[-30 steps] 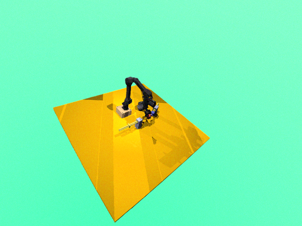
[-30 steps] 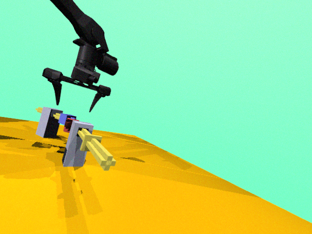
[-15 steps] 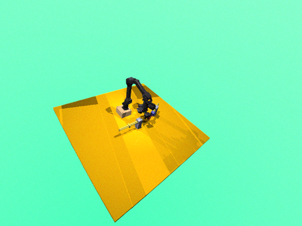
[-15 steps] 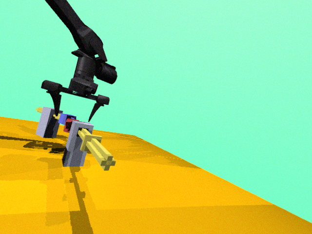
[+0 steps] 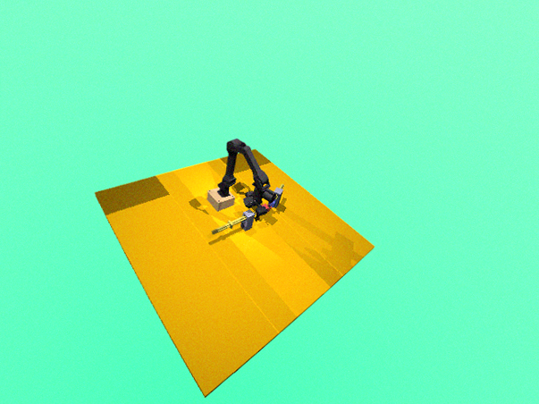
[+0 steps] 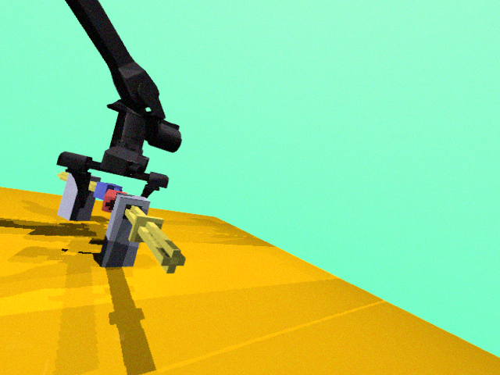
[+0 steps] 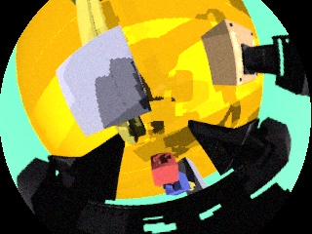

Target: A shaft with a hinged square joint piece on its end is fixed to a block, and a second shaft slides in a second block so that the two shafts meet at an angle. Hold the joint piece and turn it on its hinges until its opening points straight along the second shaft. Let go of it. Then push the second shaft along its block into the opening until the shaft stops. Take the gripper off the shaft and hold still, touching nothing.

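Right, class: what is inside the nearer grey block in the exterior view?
The yellow shaft enters its opening; the stretch within is covered by the block's walls.

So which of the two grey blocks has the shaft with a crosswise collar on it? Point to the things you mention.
The block nearer the exterior camera point(image 5: 247, 221) point(image 6: 121, 237) point(image 7: 88, 83). Its yellow shaft point(image 5: 222, 228) point(image 6: 155, 237) point(image 7: 91, 21) carries a square collar; the other block's has none visible.

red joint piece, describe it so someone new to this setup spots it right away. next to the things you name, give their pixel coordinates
Start at the black arm's open claw point(image 6: 115, 198) point(image 7: 158, 132), over two grey blocks. Between those blocks, beyond the nearer one in the exterior view, sits a small boxy piece, the red joint piece point(image 6: 108, 201) point(image 7: 165, 174). It is the only red thing, right beside a blue piece point(image 6: 105, 190) point(image 7: 179, 186).
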Available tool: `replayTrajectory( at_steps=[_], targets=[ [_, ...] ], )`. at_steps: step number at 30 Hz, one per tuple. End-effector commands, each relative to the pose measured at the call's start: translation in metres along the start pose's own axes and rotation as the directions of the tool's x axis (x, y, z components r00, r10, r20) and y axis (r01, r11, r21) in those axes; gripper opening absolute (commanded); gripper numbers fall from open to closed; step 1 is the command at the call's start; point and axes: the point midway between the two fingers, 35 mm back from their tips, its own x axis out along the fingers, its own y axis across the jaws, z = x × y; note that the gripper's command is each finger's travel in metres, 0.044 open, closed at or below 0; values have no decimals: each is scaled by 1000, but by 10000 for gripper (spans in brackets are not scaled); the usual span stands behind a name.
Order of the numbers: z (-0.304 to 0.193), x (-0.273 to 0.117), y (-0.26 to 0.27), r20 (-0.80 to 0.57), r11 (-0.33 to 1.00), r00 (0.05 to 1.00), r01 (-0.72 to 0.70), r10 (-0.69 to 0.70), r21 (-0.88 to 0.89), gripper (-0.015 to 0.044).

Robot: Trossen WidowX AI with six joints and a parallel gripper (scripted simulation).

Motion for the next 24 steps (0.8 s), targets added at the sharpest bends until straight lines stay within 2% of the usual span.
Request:
replayTrajectory(
  at_steps=[1,13,24],
  targets=[
    [-11,3,-1,1,1000,1000,5,-5,1,440],
    [-64,4,-3,-4,1000,1000,6,-6,1,440],
    [-67,13,-3,-4,1000,1000,6,-6,1,440]
  ],
)
